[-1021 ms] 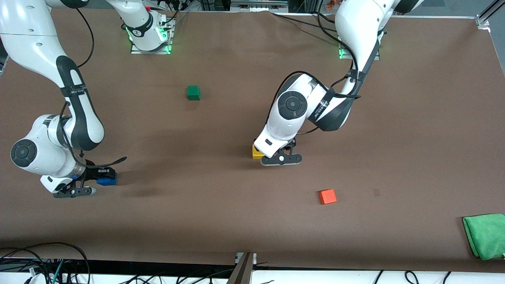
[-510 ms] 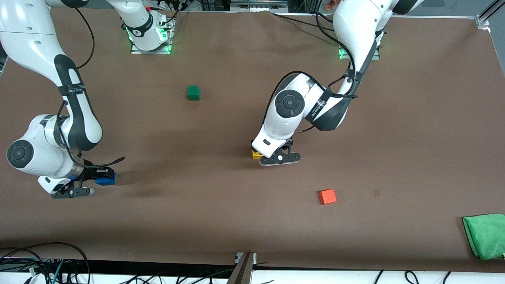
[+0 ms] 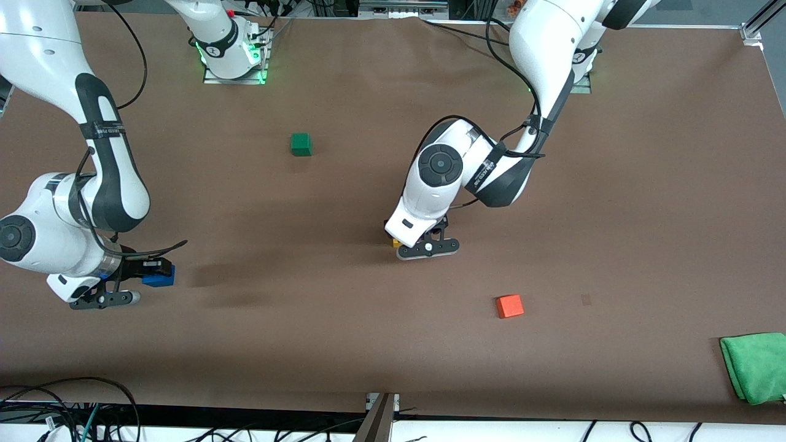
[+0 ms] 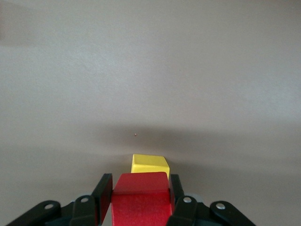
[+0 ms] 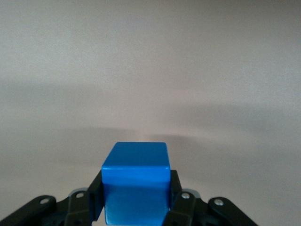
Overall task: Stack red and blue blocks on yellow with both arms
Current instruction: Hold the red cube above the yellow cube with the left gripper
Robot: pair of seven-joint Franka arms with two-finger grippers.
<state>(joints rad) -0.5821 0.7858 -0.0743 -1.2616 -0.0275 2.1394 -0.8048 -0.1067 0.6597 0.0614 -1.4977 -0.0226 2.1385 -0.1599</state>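
red block [image 4: 140,197] above yellow cube [image 4: 149,165]

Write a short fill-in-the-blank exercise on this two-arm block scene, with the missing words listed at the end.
1. The left tool is shut on the ____ block, over the yellow block.
2. The right tool is shut on the ____ block.
3. The green block lies ____ from the front camera than the orange block.
4. The folded cloth at the table's edge is ____.

Missing words: red; blue; farther; green
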